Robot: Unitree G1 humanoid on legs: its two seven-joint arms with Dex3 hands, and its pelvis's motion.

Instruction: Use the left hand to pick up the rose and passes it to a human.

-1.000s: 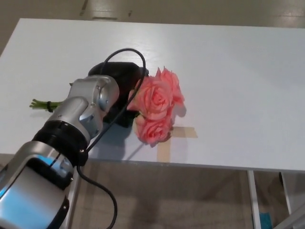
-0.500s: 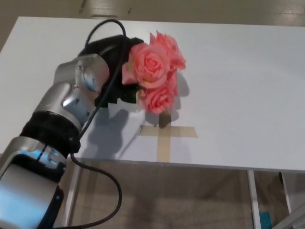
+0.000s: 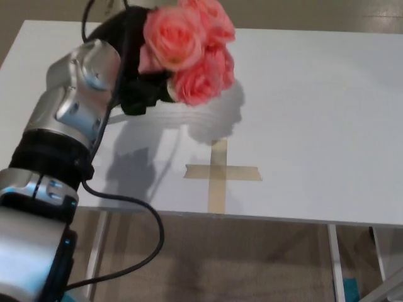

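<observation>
White worktop [image 3: 315, 94], rectangular, is seen from above with its near edge running across the lower part of the head view; tan floor [image 3: 252, 264] and pale table legs are seen beneath it. On the worktop, near the front edge, a cross of beige tape [image 3: 219, 173] is laid flat, the long strip pointing toward the edge. Grey shadows of arm and flowers are cast on the surface to the left of and above the tape.

Left arm [image 3: 69, 126], silver and black, is brought in from the lower left, with a black cable [image 3: 126, 207] looped under the wrist. Left hand [image 3: 135, 75], black, is closed around the rose [image 3: 189, 53] just below the blooms, so that the thick fingers are clamped on the stem, which is mostly hidden by the hand. The rose, a cluster of pink blooms, is held raised clear of the worktop, at the upper left of centre, with the blooms turned toward the camera and the topmost petals cut off by the upper frame edge.

Right hand is not shown
</observation>
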